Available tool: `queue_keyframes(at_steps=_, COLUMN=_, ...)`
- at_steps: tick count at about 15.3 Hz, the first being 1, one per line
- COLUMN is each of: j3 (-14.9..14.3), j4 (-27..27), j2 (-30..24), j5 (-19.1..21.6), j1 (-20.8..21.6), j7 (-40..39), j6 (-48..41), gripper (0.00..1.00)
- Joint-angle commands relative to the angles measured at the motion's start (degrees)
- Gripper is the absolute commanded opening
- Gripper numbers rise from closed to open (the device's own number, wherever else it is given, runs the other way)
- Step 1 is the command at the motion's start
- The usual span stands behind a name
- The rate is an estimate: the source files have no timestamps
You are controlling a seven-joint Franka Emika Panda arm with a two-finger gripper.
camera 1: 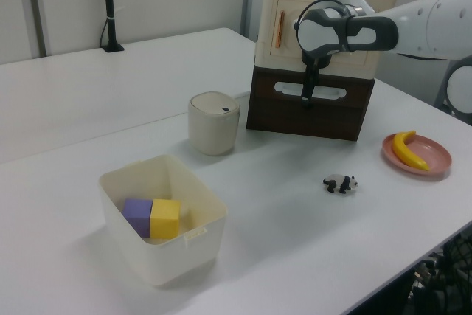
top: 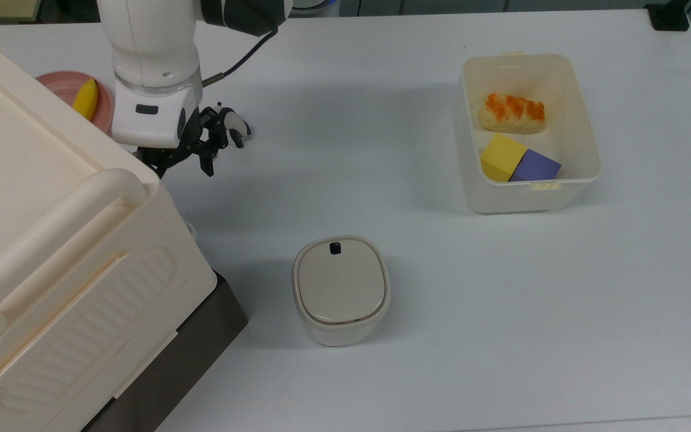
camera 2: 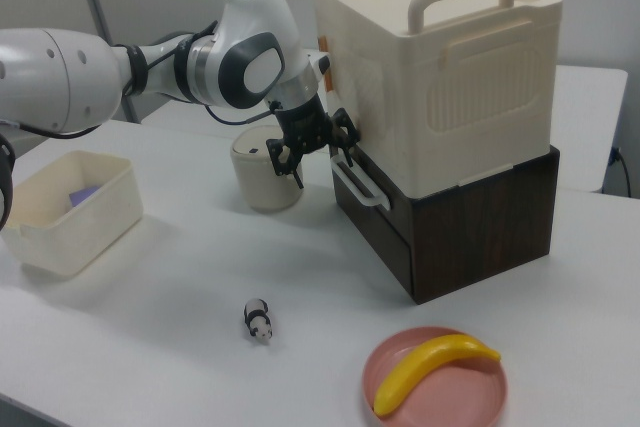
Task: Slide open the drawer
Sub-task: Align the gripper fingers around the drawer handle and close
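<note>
A white worktop [top: 381, 150] carries everything. At 9 o'clock in the top view stands a big cream cabinet [top: 51, 252] with a carry handle, sitting on a dark-brown wooden base. The drawer [camera 2: 372, 209] fills the front of that base, shut or nearly so, its long axis running level across the cabinet's width, with a thin white loop handle [camera 2: 358, 184] on its face.

The white arm [camera 2: 120, 72] reaches in from 9 o'clock in the right view. Its gripper [camera 2: 312, 150] points down with the black jaws apart, hanging just in front of the drawer's face, and the handle lies just below and toward 4 o'clock of them. In the left view the gripper [camera 1: 307, 97] overlaps the handle slot; contact cannot be judged.

A judgement: the pull must run square to the drawer's face, out over bare worktop. That lane looks open. A cream lidded pot [camera 1: 214, 122] sits off to one side of it, a small panda toy [camera 2: 259, 322] farther out, a pink plate [camera 2: 436, 380] with a banana [camera 2: 430, 368] beside the cabinet, and an open bin [top: 528, 132] of blocks well apart.
</note>
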Motion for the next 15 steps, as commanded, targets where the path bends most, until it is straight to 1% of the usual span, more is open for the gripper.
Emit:
queue_keyframes(at_steps=1, j3=0.24, j4=0.42, j2=0.60, j5=-0.86, j1=-0.20, j7=-1.04, j6=0.68, gripper=1.00)
queue_keyframes(at_steps=11, j3=0.41, j4=0.42, j2=1.30, j5=-1.12, j1=-0.11, j7=-0.95, j6=0.77, gripper=1.00)
queue_keyframes(at_steps=12, j3=0.41, j4=0.42, j2=1.74, j5=-1.38, j1=-0.11, j7=-0.95, j6=0.77, gripper=0.98)
queue_keyframes(at_steps=13, j3=0.41, j4=0.50, j2=1.74, j5=-1.47, j1=-0.11, j7=-0.95, j6=0.77, gripper=0.93)
queue_keyframes(at_steps=15, j3=0.41, j4=0.50, j2=1.74, j5=-1.47, j1=-0.11, j7=-0.77, j6=0.77, gripper=0.90)
